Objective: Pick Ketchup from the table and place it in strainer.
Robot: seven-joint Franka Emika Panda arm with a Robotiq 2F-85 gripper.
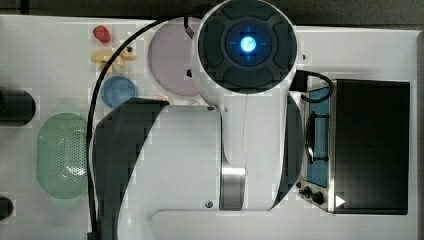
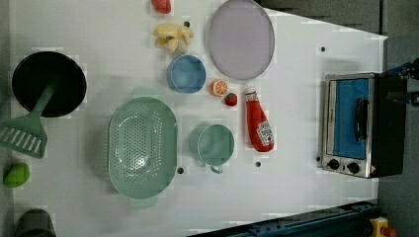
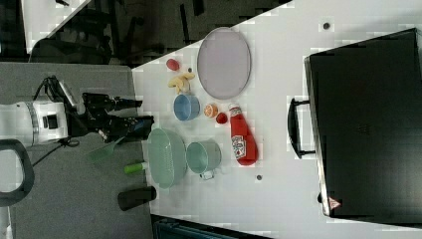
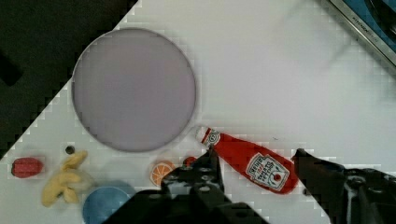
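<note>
Two open fingers of the hand straddle the red, white-capped plastic ketchup bottle lying flat below, its long axis crossing their gap slantwise.

Top view looks straight down from just above my arm. Left view: overhead, farther off. Right view: high, farthest, part of the bench. Wrist view sits close. These last three share plate, ketchup.
</note>
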